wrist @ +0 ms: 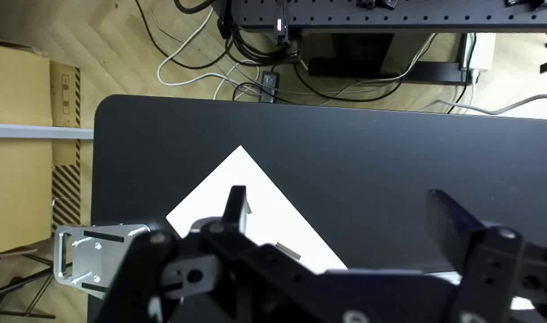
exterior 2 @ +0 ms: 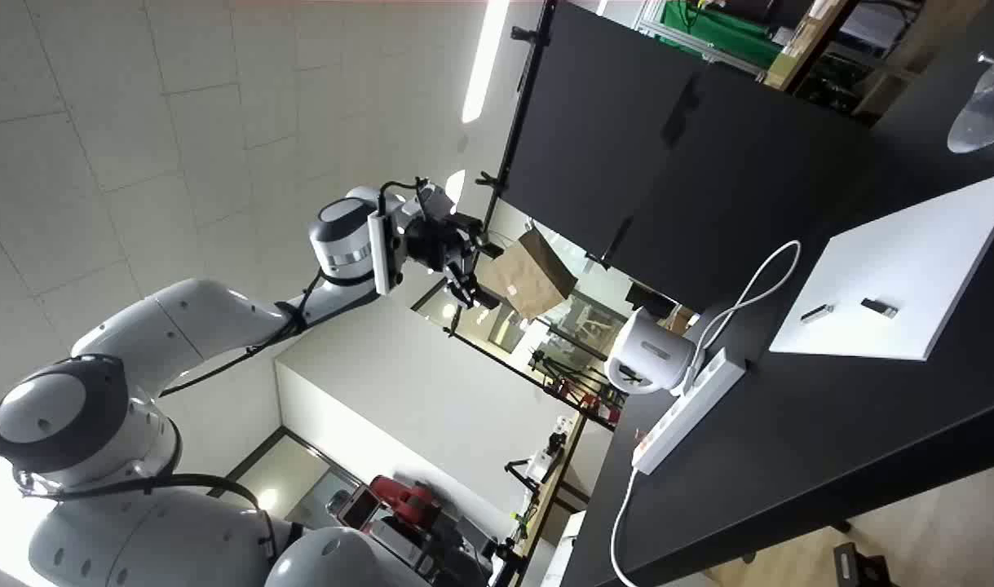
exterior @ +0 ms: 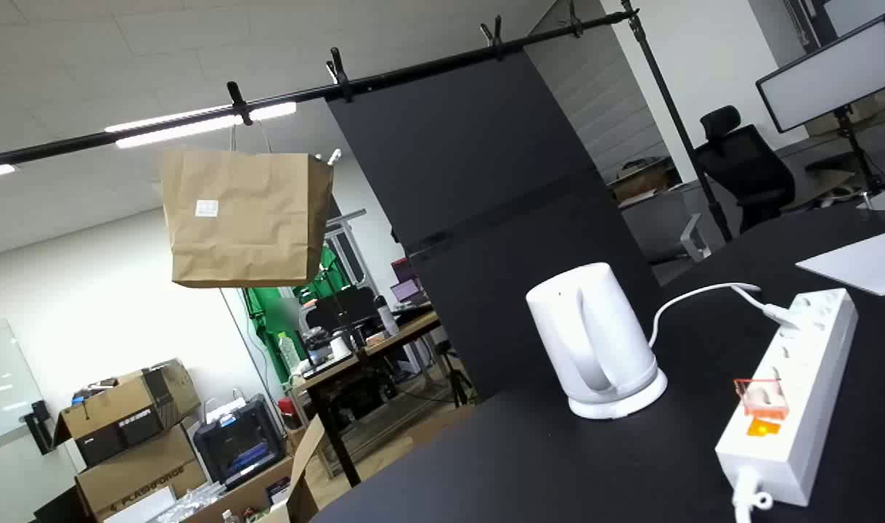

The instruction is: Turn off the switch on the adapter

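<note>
Claw (exterior 2: pixel 488 275) hangs high, jaws spread wide, nothing between them; we'd bring them together first so the press comes from one blunt tip. Well below the claw, the white adapter (exterior: pixel 801 385) lies on the bench (exterior: pixel 529 465), its switch (exterior: pixel 762 427) near one end, glowing orange, so we judge it's on. A clear reddish piece (exterior: pixel 767 411) sits just beside the switch; we'd come straight down past it and push lightly on the off half, though we can't tell which half that is. Pressing at a slant could skid the adapter, we think. Kettle (exterior: pixel 598 341), also below the claw, stands near; keep clear of it. No writing we can read on either. Well away from the claw, a hanging paper bag (exterior: pixel 260 232) carries a white label (exterior: pixel 207 208), print too small for us; farther off, a carton (exterior: pixel 144 465) reads FLASHFORGE.
</note>
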`<state>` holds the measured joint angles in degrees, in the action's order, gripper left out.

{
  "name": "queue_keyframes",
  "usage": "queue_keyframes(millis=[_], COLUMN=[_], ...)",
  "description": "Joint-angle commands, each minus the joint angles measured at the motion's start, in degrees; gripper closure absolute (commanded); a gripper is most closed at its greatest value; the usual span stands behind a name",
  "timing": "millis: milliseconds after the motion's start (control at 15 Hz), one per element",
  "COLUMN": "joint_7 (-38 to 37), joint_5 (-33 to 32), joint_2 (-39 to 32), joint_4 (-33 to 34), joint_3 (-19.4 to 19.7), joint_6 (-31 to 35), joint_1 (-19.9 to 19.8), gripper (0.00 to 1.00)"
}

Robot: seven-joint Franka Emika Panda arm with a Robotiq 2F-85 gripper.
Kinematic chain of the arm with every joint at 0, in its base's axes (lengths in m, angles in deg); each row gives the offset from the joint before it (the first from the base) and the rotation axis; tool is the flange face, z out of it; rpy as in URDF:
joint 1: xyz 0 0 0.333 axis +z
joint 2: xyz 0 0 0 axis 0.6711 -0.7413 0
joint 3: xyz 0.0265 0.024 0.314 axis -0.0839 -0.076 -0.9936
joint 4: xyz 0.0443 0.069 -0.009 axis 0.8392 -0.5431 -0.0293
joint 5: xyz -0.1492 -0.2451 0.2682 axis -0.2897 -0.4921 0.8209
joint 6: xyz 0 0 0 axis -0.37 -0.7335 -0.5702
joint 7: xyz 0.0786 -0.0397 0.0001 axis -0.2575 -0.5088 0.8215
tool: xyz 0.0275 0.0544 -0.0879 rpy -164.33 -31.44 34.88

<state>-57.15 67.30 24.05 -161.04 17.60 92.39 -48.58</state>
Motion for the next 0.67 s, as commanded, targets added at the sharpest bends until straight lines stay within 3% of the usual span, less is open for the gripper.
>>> queue_keyframes(millis=[0, 533, 600], joint_7=[-0.2, -0.2, -3.1], joint_5=[-0.2, -0.2, 0.1], joint_2=[-0.1, -0.1, 1.3], joint_4=[0.2, 0.2, -0.9], joint_3=[0.9, 0.9, 0.8], joint_6=[-0.1, -0.1, 3.4], joint_1=[1.1, 1.1, 0.9], gripper=[0.0, 0.0, 0.0])
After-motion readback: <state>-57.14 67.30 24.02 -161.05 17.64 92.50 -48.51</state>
